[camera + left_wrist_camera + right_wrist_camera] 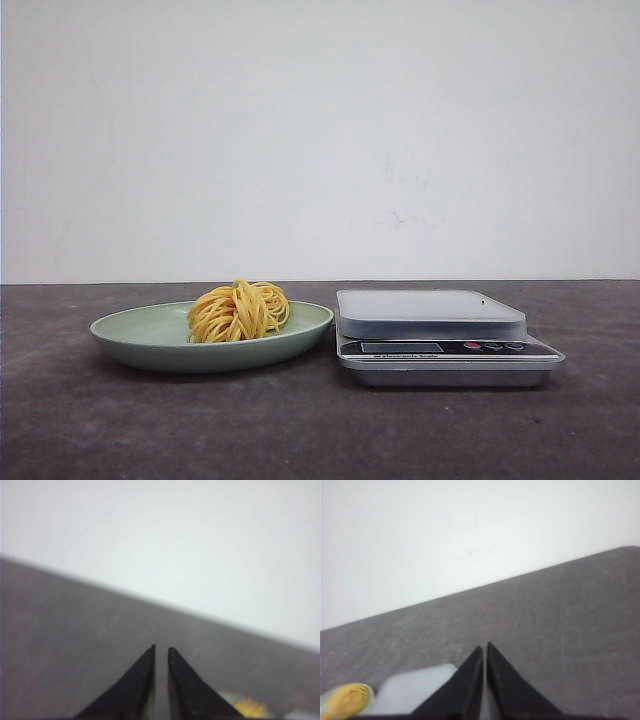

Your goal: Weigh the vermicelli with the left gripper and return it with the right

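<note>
1. the vermicelli lay as a round yellow-orange nest on a pale green plate, a little right of the plate's middle in the front view.
2. the plate sat on the dark grey worktop, left of a scale and just beside it; i could not tell whether the plate's rim touched it.
3. the scale's grey platform had nothing on it, and its front panel showed a small display and some buttons, too small to read.
4. neither arm appeared in the front view.
5. the left pincer was nearly closed, its two black fingers pointing over bare worktop with only a narrow slit between the tips, and it held nothing.
6. in the left wrist view a blurred patch of yellow showed at the edge of the frame beside the fingers.
7. the right pincer was also nearly closed, tips almost touching, and it held nothing.
8. in the right wrist view the scale's platform and the vermicelli appeared blurred to one side of the fingers, apart from them.
9. a plain white wall stood behind the worktop.
</note>
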You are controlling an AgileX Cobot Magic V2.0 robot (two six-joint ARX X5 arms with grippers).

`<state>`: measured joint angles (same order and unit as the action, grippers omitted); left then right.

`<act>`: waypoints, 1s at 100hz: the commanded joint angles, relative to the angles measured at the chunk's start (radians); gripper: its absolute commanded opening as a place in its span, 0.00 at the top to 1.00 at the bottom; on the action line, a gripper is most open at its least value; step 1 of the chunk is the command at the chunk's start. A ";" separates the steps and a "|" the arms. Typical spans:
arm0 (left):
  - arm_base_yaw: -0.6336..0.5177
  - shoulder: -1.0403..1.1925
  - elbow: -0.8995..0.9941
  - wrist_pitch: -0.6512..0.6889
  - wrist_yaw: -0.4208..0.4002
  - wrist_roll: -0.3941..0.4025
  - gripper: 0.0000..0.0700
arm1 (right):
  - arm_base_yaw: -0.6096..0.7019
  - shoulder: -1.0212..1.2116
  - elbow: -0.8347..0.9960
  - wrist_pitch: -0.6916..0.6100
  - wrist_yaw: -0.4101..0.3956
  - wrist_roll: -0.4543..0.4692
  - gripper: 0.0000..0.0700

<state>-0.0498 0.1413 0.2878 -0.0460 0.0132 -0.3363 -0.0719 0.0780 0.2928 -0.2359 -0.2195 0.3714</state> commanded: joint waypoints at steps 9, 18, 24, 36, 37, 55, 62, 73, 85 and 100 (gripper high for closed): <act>0.002 0.169 0.220 -0.093 0.069 0.023 0.98 | 0.004 0.095 0.173 -0.062 -0.067 -0.026 1.00; 0.002 0.275 0.347 -0.203 0.093 0.087 0.98 | 0.004 0.168 0.278 -0.105 -0.096 -0.060 1.00; 0.002 0.340 0.419 -0.273 0.129 0.105 0.98 | 0.004 0.216 0.341 -0.139 -0.103 -0.088 1.00; 0.002 0.431 0.514 -0.377 0.211 0.117 0.93 | 0.004 0.310 0.454 -0.222 -0.113 -0.156 0.95; 0.002 0.437 0.520 -0.383 0.214 0.117 0.92 | 0.004 0.317 0.461 -0.227 -0.116 -0.161 0.92; 0.002 0.473 0.536 -0.413 0.266 0.110 0.38 | 0.005 0.399 0.536 -0.261 -0.158 -0.184 0.12; 0.001 0.473 0.536 -0.418 0.284 0.109 0.37 | 0.005 0.409 0.540 -0.261 -0.175 -0.181 0.12; -0.018 0.479 0.536 -0.401 0.312 0.093 0.38 | 0.006 0.419 0.540 -0.272 -0.195 -0.175 0.12; -0.066 0.536 0.539 -0.330 0.313 0.061 0.38 | 0.015 0.438 0.540 -0.278 -0.203 -0.174 0.12; -0.137 0.703 0.590 -0.299 0.291 0.055 0.38 | 0.040 0.460 0.540 -0.280 -0.206 -0.175 0.12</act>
<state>-0.1677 0.7685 0.8444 -0.3546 0.3099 -0.2726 -0.0410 0.5274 0.8146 -0.5201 -0.4198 0.2058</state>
